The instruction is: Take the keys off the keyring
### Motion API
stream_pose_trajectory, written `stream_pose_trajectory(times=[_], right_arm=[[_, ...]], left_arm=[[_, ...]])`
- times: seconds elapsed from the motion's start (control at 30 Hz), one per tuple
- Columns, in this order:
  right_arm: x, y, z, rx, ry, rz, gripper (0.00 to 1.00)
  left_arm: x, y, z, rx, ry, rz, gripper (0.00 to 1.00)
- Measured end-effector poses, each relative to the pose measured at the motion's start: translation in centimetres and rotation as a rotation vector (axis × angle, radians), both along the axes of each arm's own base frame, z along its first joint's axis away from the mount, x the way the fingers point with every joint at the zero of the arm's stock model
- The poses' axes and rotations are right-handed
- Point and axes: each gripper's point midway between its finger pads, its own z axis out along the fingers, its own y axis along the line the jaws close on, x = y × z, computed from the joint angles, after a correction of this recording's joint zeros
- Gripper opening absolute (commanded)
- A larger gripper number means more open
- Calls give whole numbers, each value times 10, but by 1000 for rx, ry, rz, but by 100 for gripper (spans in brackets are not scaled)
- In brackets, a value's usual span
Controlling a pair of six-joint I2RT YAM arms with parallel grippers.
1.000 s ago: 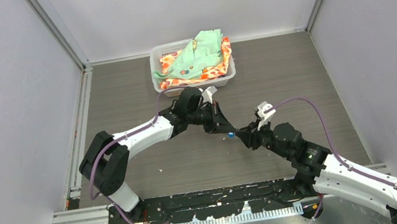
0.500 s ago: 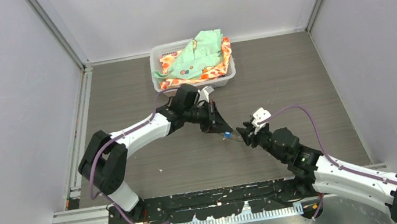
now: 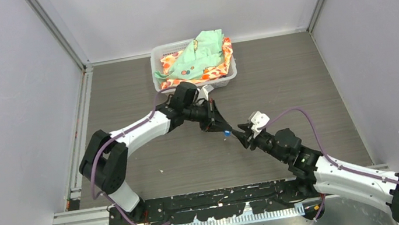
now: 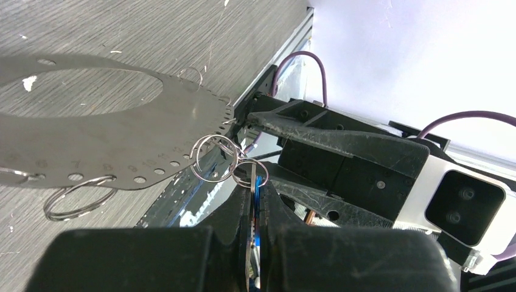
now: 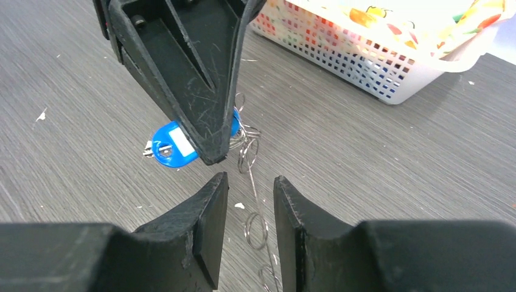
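Note:
In the left wrist view the keyring, a flat grey plate with a big hole and small rim holes, hangs by silver loops from the keys. My left gripper is shut on the keys' blue tag and a silver piece. In the right wrist view the blue tag sticks out beside the left fingers. My right gripper is open, and the plate shows edge-on between its jaws, untouched. From above, the left gripper and the right gripper almost meet above the table.
A white basket of green and orange cloths stands behind the grippers and also shows in the right wrist view. Grey walls enclose the table on three sides. A black rail runs along the near edge.
My right gripper has hardly moved, only turned and opened a little by the plate. The left gripper has kept its hold on the keys and shifted slightly back.

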Motion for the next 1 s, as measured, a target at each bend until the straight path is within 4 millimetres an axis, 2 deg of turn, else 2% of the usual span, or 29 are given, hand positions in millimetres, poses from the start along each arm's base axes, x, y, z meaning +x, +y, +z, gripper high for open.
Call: stream_pose_trajectory(times=[0.23,0.5,0.8,0.87,1.0], right_arm=[[3,7,-10,-32,8,21,36],[11,12,-3,-27,-44,12,35],[17,16,-2,-30,-73,6,27],[19,17,-2,-31,-82,3,23],[21,18,-3,-30,-97,4,1]], left_arm=[[0,0,-1,1,10,-1,1],[-1,0,0,-3,14,-3,0],[3,1,1,-8,16,9,1],[4,1,2,-9,18,13,1],[4,1,2,-10,21,15,0]])
